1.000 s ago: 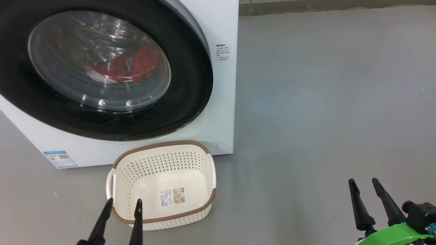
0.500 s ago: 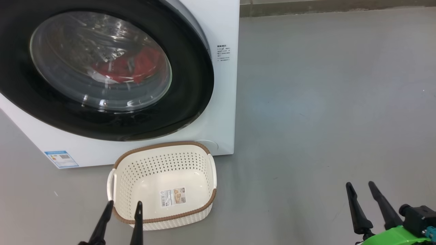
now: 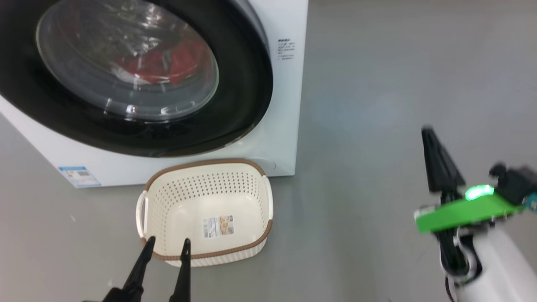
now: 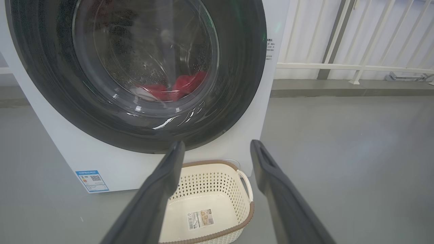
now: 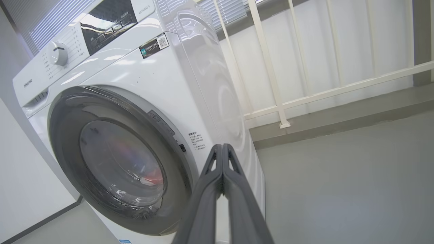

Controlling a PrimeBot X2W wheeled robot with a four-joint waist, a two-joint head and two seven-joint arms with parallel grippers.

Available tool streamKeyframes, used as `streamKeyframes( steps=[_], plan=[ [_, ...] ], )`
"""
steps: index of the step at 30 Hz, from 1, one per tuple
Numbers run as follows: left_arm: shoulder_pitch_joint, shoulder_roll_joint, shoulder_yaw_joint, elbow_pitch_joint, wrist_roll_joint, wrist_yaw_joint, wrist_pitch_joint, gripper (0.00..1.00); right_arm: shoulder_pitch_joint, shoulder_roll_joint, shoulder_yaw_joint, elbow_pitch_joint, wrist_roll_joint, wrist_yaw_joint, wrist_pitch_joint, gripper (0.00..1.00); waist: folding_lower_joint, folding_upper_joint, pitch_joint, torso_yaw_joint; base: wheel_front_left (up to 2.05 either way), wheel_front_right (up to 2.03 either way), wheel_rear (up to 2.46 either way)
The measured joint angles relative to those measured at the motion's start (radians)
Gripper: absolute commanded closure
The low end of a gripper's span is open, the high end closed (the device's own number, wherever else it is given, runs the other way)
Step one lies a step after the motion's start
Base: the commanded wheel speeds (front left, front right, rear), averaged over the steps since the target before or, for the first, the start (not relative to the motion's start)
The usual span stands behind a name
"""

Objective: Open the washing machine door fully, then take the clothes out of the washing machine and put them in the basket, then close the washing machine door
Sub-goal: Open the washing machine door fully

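Observation:
The white washing machine fills the upper left of the head view. Its round black-rimmed door lies shut against the front. Red clothes show through the glass window, also in the left wrist view. The cream basket stands on the floor just in front of the machine, with only a sticker on its bottom. My left gripper is open, its tips at the basket's near rim. My right gripper is shut on nothing, raised over the floor to the right of the machine, fingers pressed together.
Grey floor stretches to the right of the machine. A white railing and a low kerb run behind it. A blue label sits on the machine's lower left front.
My right gripper has shut and risen well up the head view. The head camera has shifted, so machine and basket sit a little higher and further right.

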Motion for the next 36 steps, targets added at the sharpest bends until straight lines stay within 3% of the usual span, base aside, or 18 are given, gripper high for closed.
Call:
streamKeyframes(
  steps=[7, 19, 25, 29, 32, 36],
  plan=[
    [-0.068, 0.000, -0.039, 0.000, -0.018, 0.009, 0.000, 0.00, -0.219, -0.016, 0.041, 0.016, 0.071, 0.000, -0.005, 1.00, 0.0000, 0.0000, 0.049, 0.037, 0.00, 0.00, 0.00],
    [-0.149, -0.002, -0.096, 0.004, -0.048, 0.021, 0.000, 0.00, -0.518, -0.108, 0.109, 0.083, 0.230, 0.000, -0.005, 1.00, 0.0000, 0.0000, 0.139, 0.116, 0.00, 0.00, 0.00],
    [-0.182, -0.004, -0.124, 0.006, -0.063, 0.030, 0.000, 0.00, -0.643, -0.155, 0.206, 0.157, 0.359, 0.000, -0.004, 1.00, 0.0000, 0.0000, 0.182, 0.154, 0.00, 0.00, 0.00],
    [-0.198, -0.004, -0.143, 0.012, -0.071, 0.030, 0.000, 0.00, -0.711, -0.180, 0.283, 0.202, 0.564, 0.000, 0.111, 1.00, 0.0000, 0.0000, 0.207, 0.179, 0.00, 0.00, 0.00],
    [-0.202, -0.005, -0.156, 0.017, -0.073, 0.030, 0.000, 0.00, -0.749, -0.184, 0.283, 0.232, 0.758, 0.000, 0.252, 1.00, 0.0000, 0.0000, 0.225, 0.196, 0.00, 0.00, 0.00],
    [-0.218, -0.006, -0.170, 0.022, -0.081, 0.030, 0.000, 0.00, -0.800, -0.212, 0.277, 0.297, 0.871, 0.000, 0.384, 1.00, 0.0000, 0.0000, 0.248, 0.218, 0.00, 0.00, 0.00]
  ],
)
